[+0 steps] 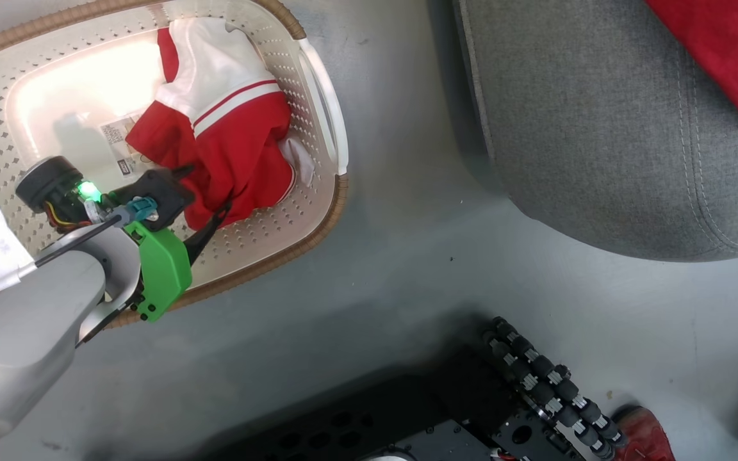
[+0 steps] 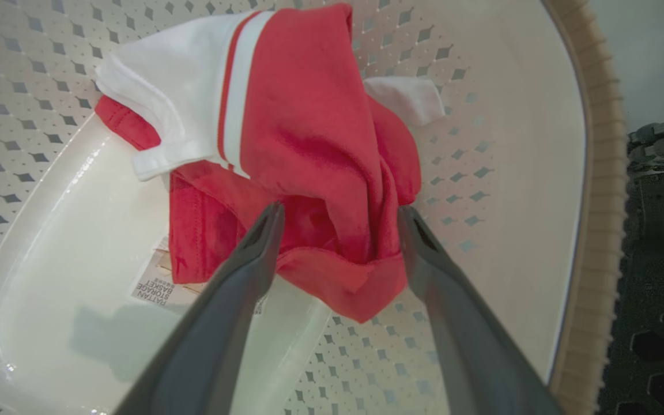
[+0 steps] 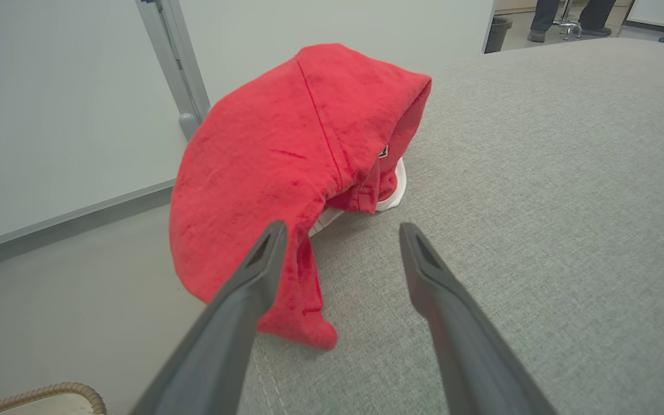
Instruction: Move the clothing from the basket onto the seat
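Red plain shirt (image 3: 286, 173) already drapes the edge of the grey upholstered seat (image 3: 539, 202), the red-and-white striped garment (image 2: 297, 132) waits in the cream perforated basket (image 2: 539, 173), the left gripper (image 2: 338, 225) fingers wide astride it, the right gripper (image 3: 338, 242) fingers wide, empty.

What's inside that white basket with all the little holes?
A crumpled red-and-white garment lies in the basket, against one wall. It covers part of a label sticker on the base; whatever lies beneath the fabric is hidden.

1 garment (image 1: 228, 147) in the basket (image 1: 318, 224); 1 shirt (image 1: 728, 51) on the seat (image 1: 599, 147), to the basket's right.
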Tool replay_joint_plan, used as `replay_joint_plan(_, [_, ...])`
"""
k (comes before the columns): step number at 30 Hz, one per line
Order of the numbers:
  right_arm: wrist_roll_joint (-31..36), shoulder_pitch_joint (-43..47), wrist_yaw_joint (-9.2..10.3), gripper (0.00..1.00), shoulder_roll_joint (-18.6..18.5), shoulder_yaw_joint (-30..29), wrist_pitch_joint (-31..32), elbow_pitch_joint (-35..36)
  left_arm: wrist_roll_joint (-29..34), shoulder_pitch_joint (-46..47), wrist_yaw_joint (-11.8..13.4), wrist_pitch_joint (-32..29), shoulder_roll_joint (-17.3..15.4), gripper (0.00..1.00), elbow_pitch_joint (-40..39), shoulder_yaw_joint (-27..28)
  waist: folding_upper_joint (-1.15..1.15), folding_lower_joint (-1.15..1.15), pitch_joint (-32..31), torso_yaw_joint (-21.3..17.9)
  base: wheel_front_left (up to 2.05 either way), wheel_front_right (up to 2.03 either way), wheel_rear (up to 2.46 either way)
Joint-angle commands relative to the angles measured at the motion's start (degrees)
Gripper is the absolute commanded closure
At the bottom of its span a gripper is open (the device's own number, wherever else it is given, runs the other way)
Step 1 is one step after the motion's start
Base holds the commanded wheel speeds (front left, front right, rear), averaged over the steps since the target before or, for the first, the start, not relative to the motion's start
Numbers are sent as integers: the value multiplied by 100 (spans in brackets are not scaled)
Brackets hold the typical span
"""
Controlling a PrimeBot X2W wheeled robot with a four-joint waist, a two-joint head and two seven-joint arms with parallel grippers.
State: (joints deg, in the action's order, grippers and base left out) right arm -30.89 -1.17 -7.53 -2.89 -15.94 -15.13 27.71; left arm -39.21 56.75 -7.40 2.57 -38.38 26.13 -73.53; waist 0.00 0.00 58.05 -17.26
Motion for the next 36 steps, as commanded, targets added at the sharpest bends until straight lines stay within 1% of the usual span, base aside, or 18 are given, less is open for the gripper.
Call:
replay_joint_plan(1, [51,62,8,0,1,8,-3,-24,25,-90,-17,-27,31,0,-25,15,0,0,-4,2,0,0,0])
replay_joint_plan(10, [97,138,8,0,1,30,-4,-115,69,-103,-17,-157,40,0,-180,14,0,0,-38,-6,0,0,0])
replay_joint_plan(19, [111,116,8,0,1,48,-4,-111,123,-62,-17,-207,90,0,-71,15,0,0,-91,-17,0,0,0])
replay_joint_plan(24, [93,19,8,0,1,26,-4,-115,177,94,-17,7,124,0,25,18,0,0,-138,-2,0,0,0])
replay_joint_plan(29, [78,-190,8,0,1,133,-3,-204,71,295,-17,337,46,0,203,14,0,0,-271,24,0,0,0])
replay_joint_plan(36, [306,-397,8,0,0,145,-3,-314,-67,488,-17,748,296,0,428,19,0,0,-800,350,0,0,0])
